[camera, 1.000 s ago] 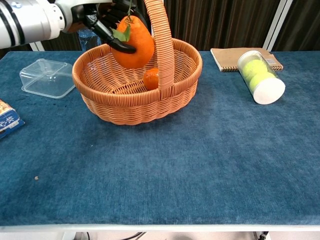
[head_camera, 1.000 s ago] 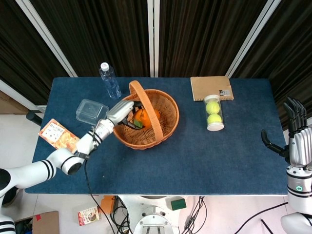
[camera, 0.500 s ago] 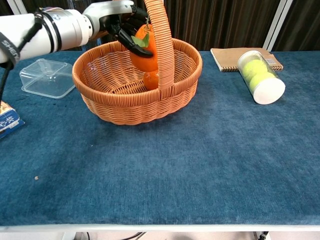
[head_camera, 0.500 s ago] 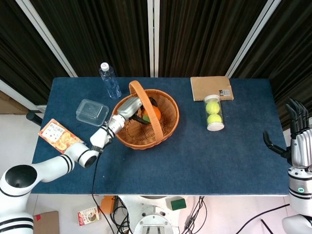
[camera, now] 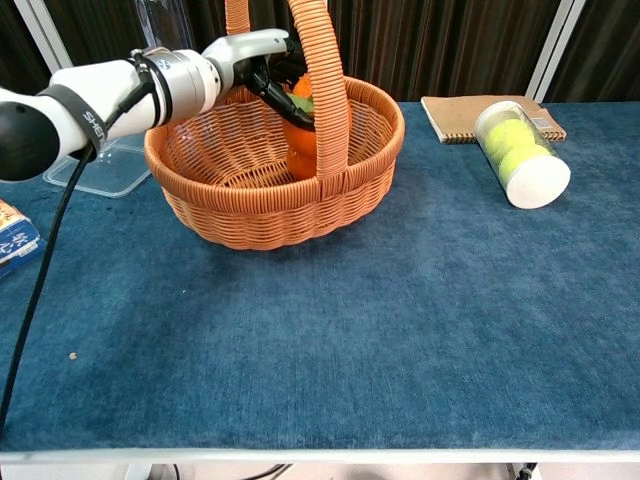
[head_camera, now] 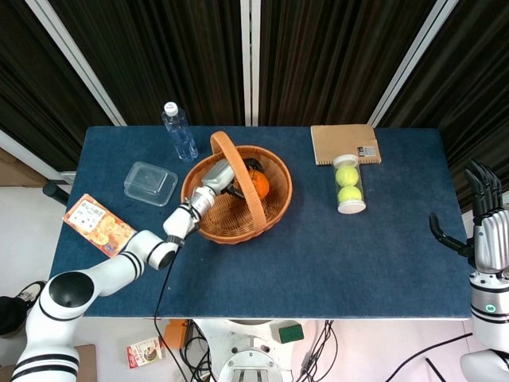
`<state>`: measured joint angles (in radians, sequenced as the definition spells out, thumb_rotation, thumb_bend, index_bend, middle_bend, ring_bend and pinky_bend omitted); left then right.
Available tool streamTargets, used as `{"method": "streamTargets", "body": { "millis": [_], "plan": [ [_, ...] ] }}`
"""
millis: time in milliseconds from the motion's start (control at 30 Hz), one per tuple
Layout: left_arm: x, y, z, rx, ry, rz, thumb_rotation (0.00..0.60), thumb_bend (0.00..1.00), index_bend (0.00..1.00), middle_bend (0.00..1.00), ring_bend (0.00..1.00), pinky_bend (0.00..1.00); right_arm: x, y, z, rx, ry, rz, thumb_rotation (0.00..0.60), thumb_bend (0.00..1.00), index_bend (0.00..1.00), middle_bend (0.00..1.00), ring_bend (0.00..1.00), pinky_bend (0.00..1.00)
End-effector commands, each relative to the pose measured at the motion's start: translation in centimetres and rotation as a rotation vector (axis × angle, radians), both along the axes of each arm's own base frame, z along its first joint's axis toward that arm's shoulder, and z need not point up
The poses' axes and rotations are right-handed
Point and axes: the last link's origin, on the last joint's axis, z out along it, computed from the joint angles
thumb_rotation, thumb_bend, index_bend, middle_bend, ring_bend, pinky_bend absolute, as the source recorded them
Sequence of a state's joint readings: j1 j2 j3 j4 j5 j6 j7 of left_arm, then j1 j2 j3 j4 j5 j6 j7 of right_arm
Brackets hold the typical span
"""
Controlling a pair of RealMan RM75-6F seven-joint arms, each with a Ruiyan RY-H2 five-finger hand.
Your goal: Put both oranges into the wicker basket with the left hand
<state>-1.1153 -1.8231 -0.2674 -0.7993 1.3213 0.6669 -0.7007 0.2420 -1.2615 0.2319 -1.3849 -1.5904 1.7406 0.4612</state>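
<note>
The wicker basket [head_camera: 274, 208] [camera: 250, 225] stands left of the table's middle, its tall handle [camera: 325, 90] arching over it. My left hand [head_camera: 221, 177] [camera: 250, 62] reaches in over the near-left rim and grips a large leafy orange [head_camera: 259, 185] [camera: 298, 125] low inside the basket. The handle partly hides this orange in the chest view. A smaller orange [camera: 299, 167] lies on the basket floor just beneath it. My right hand [head_camera: 483, 227] hangs off the table's right edge, holding nothing, with its fingers spread.
A water bottle [head_camera: 180, 131] and a clear plastic box [head_camera: 149, 182] [camera: 95, 165] sit left of the basket, and a snack box [head_camera: 95, 223] lies near the left edge. A notebook [head_camera: 344, 143] and a tube of tennis balls [head_camera: 347, 185] [camera: 520, 152] lie to the right.
My left hand has carried the large orange from above the basket's left rim rightward and down, deep into the basket behind the handle. The right hand stays put.
</note>
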Motion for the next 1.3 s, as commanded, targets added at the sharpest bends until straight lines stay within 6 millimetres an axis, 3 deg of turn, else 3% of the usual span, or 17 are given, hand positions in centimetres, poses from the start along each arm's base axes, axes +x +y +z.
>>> {"method": "streamTargets", "body": {
  "millis": [33, 100, 300, 567, 867, 1133, 1300],
  "plan": [
    [-0.2, -0.2, -0.5, -0.022, 0.015, 0.000, 0.600, 0.19, 0.36, 0.39, 0.36, 0.48, 0.0, 0.0, 0.1, -0.002, 0.002, -0.002, 0.600, 0.38, 0.00, 0.00, 0.00, 0.00],
    [-0.4, -0.2, -0.6, -0.035, 0.027, 0.001, 0.600, 0.19, 0.33, 0.35, 0.33, 0.46, -0.1, 0.0, 0.2, -0.003, 0.002, -0.005, 0.600, 0.38, 0.00, 0.00, 0.00, 0.00],
    [-0.9, -0.6, -0.4, -0.070, 0.066, -0.024, 0.600, 0.18, 0.14, 0.14, 0.10, 0.29, -0.1, 0.1, 0.3, -0.005, 0.001, -0.007, 0.600, 0.38, 0.00, 0.00, 0.00, 0.00],
    [-1.2, -1.3, 1.1, -0.046, 0.041, -0.067, 0.600, 0.16, 0.09, 0.08, 0.05, 0.25, 0.3, 0.3, -0.1, 0.000, 0.002, 0.005, 0.600, 0.38, 0.00, 0.00, 0.00, 0.00],
    [-3.7, -3.2, 6.1, 0.022, 0.046, -0.098, 0.600, 0.16, 0.09, 0.08, 0.04, 0.24, 1.0, 0.8, -0.4, 0.000, 0.011, 0.030, 0.600, 0.38, 0.00, 0.00, 0.00, 0.00],
    [-8.4, -6.4, 12.8, 0.121, 0.094, -0.082, 0.600, 0.16, 0.09, 0.08, 0.04, 0.24, 1.3, 1.2, -0.8, 0.006, 0.015, 0.041, 0.600, 0.38, 0.00, 0.00, 0.00, 0.00],
    [-12.2, -9.4, 17.1, 0.211, 0.164, -0.056, 0.600, 0.16, 0.10, 0.08, 0.05, 0.24, 1.3, 1.4, -0.8, 0.001, 0.020, 0.041, 0.600, 0.38, 0.00, 0.00, 0.00, 0.00]
  ]
}}
